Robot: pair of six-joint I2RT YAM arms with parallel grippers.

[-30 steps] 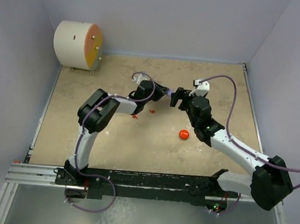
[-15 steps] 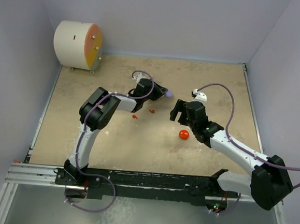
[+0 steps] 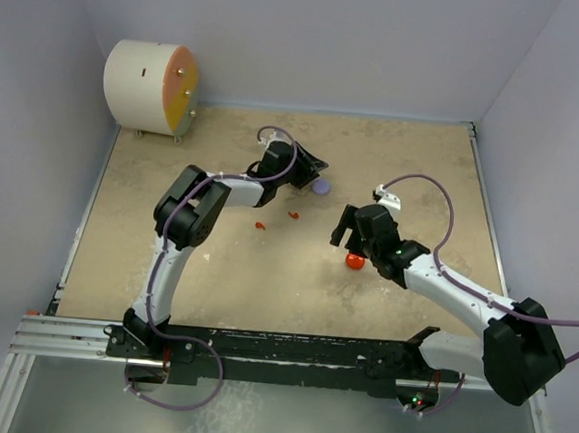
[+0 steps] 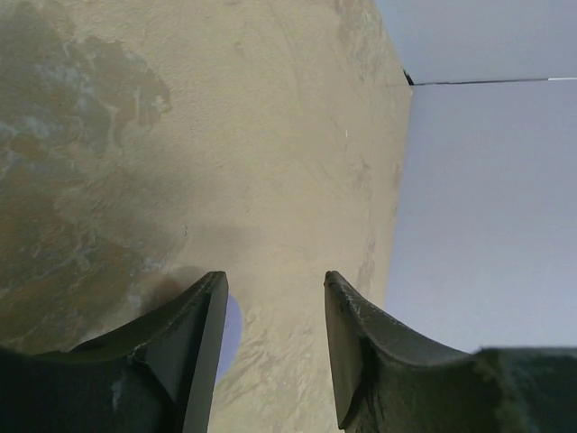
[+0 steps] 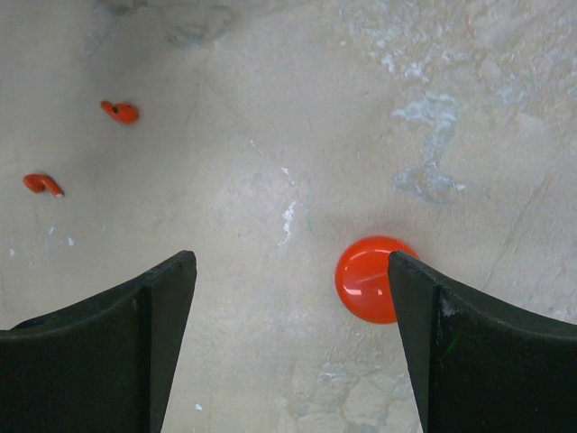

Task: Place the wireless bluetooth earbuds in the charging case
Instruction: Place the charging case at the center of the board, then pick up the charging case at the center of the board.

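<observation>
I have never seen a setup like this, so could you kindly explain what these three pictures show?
Two robot arms are bolted at a table's near edge. The overhead picture shows both; the other two come from cameras on each wrist, looking past its own fingers. The left gripper and right gripper are both open and hold nothing. On the beige tabletop sit a round red case, a lavender case, two tiny red earbuds and a big drum in the far corner.
</observation>
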